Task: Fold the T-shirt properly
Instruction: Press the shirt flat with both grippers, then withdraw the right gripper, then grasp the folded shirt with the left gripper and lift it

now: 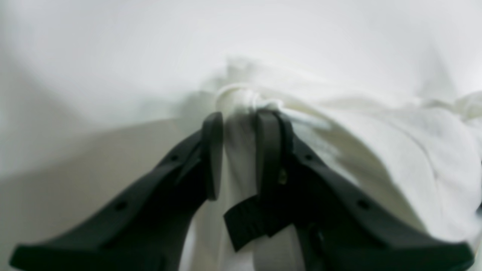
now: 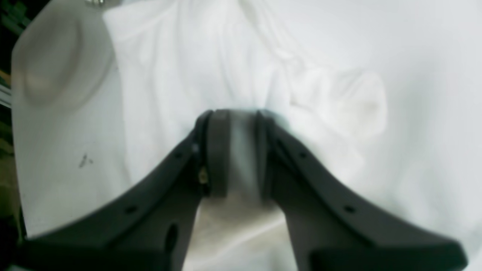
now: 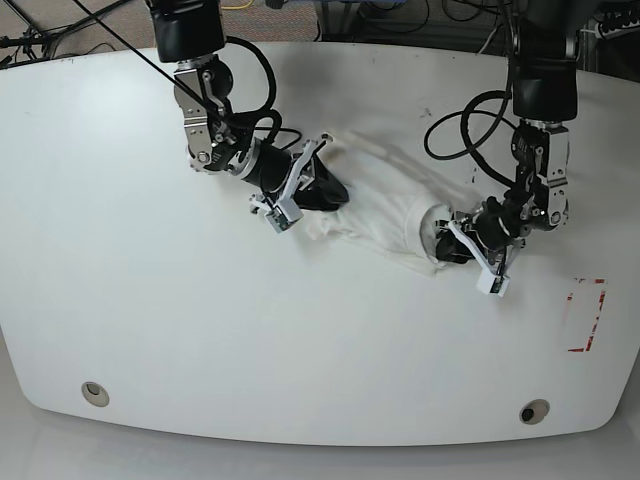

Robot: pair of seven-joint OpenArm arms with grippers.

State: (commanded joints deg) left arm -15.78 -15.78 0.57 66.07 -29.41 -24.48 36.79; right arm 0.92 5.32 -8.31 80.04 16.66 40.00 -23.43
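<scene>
While each hand (image 1: 236, 150) (image 2: 238, 150) pinches a bunched end, the T-shirt (image 3: 385, 200) lies crumpled, white with a black patch.

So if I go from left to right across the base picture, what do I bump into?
Right arm's claw → white T-shirt stretched between the claws → left arm's claw → red-outlined rectangle near the table edge.
</scene>
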